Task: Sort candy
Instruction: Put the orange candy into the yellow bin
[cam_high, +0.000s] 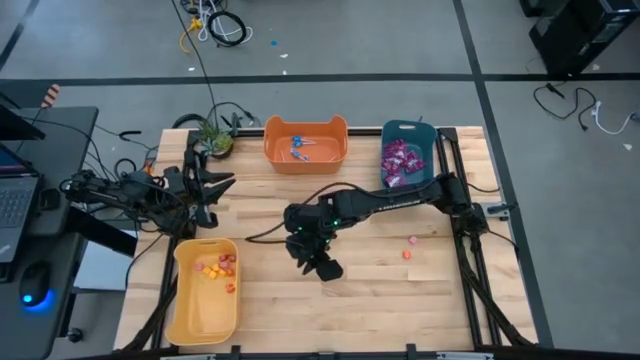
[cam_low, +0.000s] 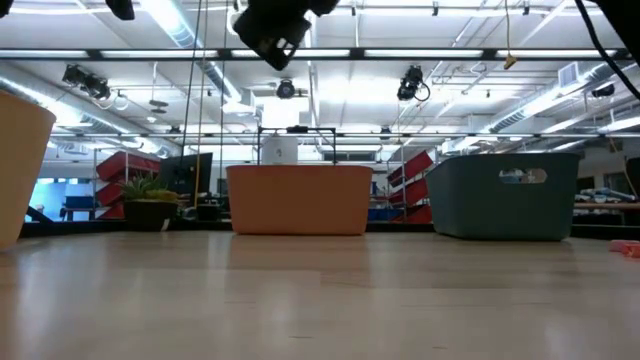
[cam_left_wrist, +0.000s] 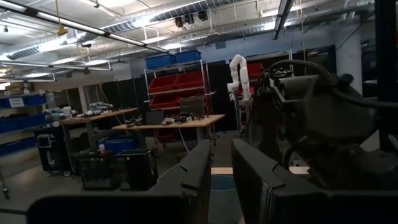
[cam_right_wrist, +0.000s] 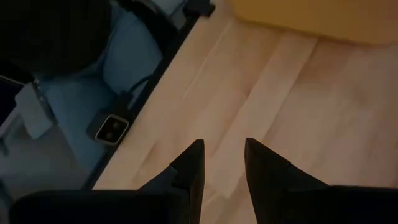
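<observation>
Wooden table: right gripper parted, empty; left gripper parted, empty; no legible writing.

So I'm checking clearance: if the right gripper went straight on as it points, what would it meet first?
Probably bare table. The right gripper, with a gap between its fingers and nothing held, points down at the wood near the table's edge; the yellow bin lies off to one side.
</observation>
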